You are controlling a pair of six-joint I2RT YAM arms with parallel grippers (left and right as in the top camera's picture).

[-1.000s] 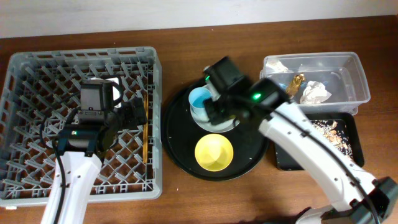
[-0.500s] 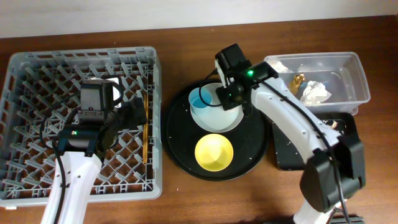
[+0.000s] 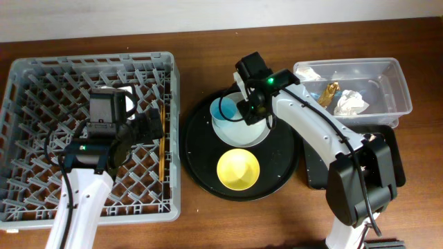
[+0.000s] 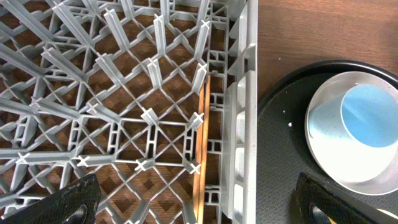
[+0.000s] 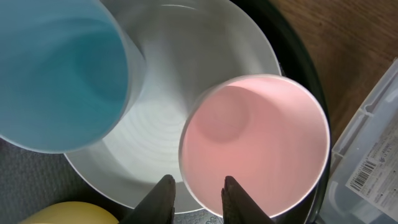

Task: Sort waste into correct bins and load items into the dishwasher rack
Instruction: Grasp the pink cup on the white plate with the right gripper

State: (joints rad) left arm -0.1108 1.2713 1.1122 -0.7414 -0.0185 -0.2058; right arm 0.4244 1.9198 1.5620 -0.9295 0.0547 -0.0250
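While the left gripper (image 4: 196,202) is held spread, the probably light, stiff, slick pink cup (image 5: 255,143) is straddled at its lower-frame rim by the right gripper (image 5: 198,193), pinch unconfirmed.

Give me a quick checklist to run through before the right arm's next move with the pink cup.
1. Right gripper straddles the pink cup rim, one finger inside, one outside: ok.
2. Grip firm on that rim: cannot tell.
3. Light-blue cup stands apart from the pink cup on the plate: ok.
4. Left gripper open, holding nothing, above the dishwasher rack: ok.
5. Chopsticks lie in the rack along its wall: ok.
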